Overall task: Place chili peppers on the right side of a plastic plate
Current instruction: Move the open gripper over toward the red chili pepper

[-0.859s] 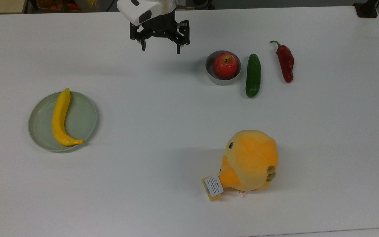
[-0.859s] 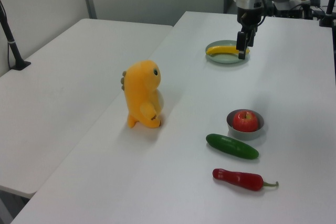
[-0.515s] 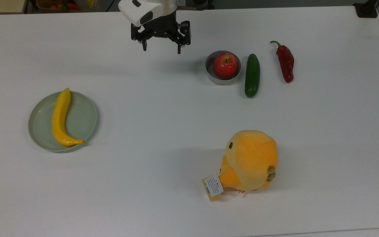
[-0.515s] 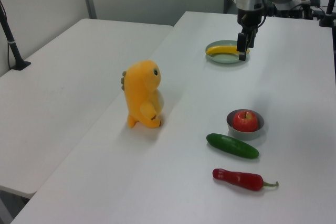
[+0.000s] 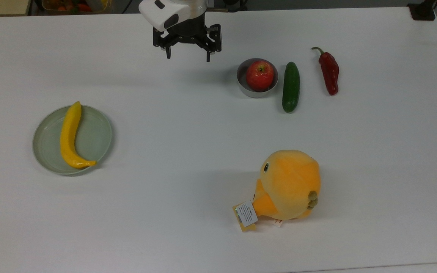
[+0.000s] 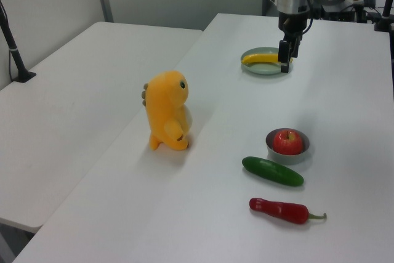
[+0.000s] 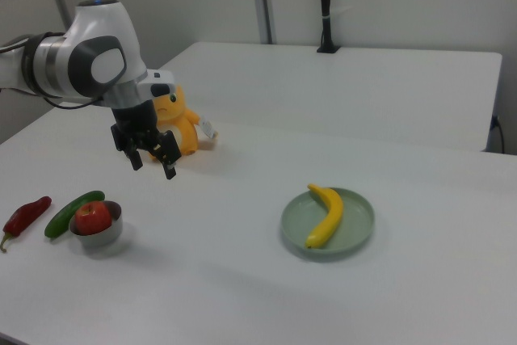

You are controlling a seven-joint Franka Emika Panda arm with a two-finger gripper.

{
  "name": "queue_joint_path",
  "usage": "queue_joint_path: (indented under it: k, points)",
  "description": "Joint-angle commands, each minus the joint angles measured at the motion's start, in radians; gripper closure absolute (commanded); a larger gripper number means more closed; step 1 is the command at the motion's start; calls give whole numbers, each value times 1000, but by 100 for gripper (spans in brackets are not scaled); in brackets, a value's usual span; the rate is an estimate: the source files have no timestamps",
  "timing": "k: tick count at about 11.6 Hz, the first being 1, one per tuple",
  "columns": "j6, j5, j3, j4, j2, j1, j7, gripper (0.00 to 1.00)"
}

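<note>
- The claw (image 5: 188, 57) hangs above the worktop (image 5: 188, 125) with its fingers spread wide and nothing between them; it sits well apart from the chili pepper (image 5: 329, 72), which lies at the top view's far right, just beyond the cucumber (image 5: 291, 87).
- The step in hand looks like the reach for the pepper; a good approach would travel over the small grey bowl (image 5: 246, 88) with the apple (image 5: 260, 75) and the cucumber, high enough to clear them, then descend with the fingers straddling the pepper's narrow width at mid-body, away from the curved green stem.
- The pepper is dark red, glossy and wrinkled, tapering to a blunt, rounded end; it will likely roll or slip under an off-centre pinch.
- The plastic plate (image 5: 101, 132) is round, shallow, pale grey-green with a raised rim; a smooth yellow banana (image 5: 68, 136) lies across it, leaving the top view's right part bare for the pepper.
- A soft orange plush toy (image 5: 288, 184) stands on the near side, out of the likely path.
</note>
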Motion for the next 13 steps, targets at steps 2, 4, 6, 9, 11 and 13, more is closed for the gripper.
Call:
queue_joint_path:
  k: [2, 4, 6, 9, 11, 13]
  points:
    - [0, 20, 93, -4, -4, 0, 89, 0]
    - [2, 35, 138, 34, 31, 0, 173, 0]
    - [0, 49, 155, 95, 83, 31, 259, 0]
    - [2, 52, 213, 152, 141, 85, 366, 0]
    - [2, 49, 282, 166, 168, 99, 443, 0]
    - [22, 46, 386, 166, 184, 112, 513, 0]
